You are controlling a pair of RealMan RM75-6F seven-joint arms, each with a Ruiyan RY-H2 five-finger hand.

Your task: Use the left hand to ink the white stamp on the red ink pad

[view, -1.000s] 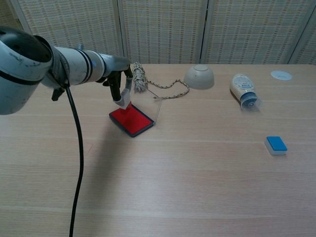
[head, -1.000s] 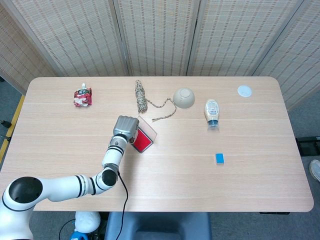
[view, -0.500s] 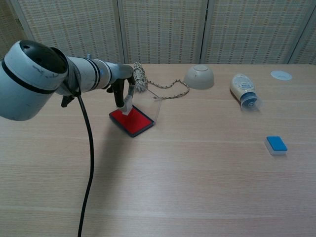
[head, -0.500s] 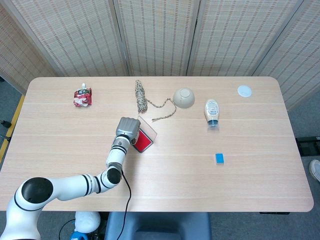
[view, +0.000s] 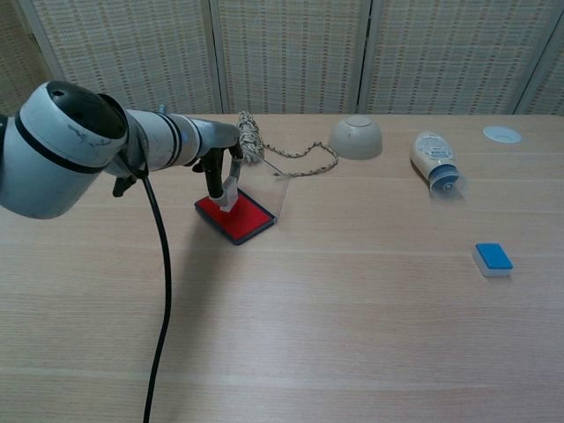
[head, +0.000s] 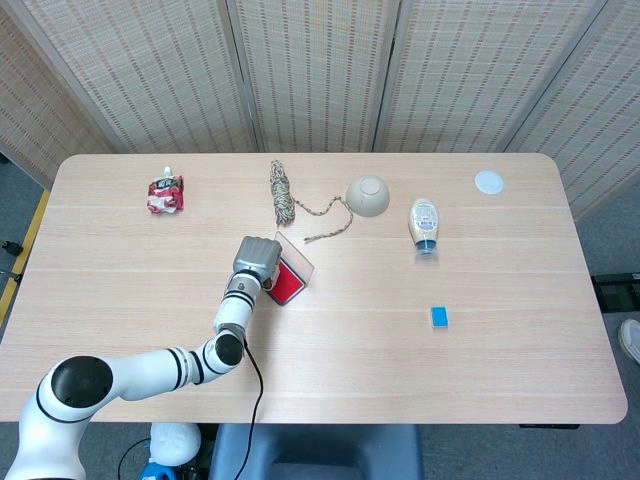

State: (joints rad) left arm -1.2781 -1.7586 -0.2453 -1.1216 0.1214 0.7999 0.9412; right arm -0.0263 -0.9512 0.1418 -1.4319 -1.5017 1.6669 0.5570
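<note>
My left hand (head: pixel 256 259) (view: pixel 218 167) hangs over the red ink pad (head: pixel 285 286) (view: pixel 238 217), which lies left of the table's middle with its clear lid (view: pixel 280 193) tilted open at the far side. Between the fingers (view: pixel 212 181) the hand pinches the white stamp (view: pixel 228 199), held upright. The stamp's lower end meets the pad's red surface near its middle in the chest view. From the head camera the hand hides the stamp. My right hand shows in neither view.
A coil of rope (head: pixel 284 194) lies just behind the pad, with an upturned beige bowl (head: pixel 368 195) beside it. Further right lie a bottle on its side (head: pixel 424 226), a blue-topped block (head: pixel 439 317) and a white disc (head: pixel 489 181). A red packet (head: pixel 165 193) sits far left.
My left hand has lowered, bringing the stamp from above the pad down onto its red surface.
</note>
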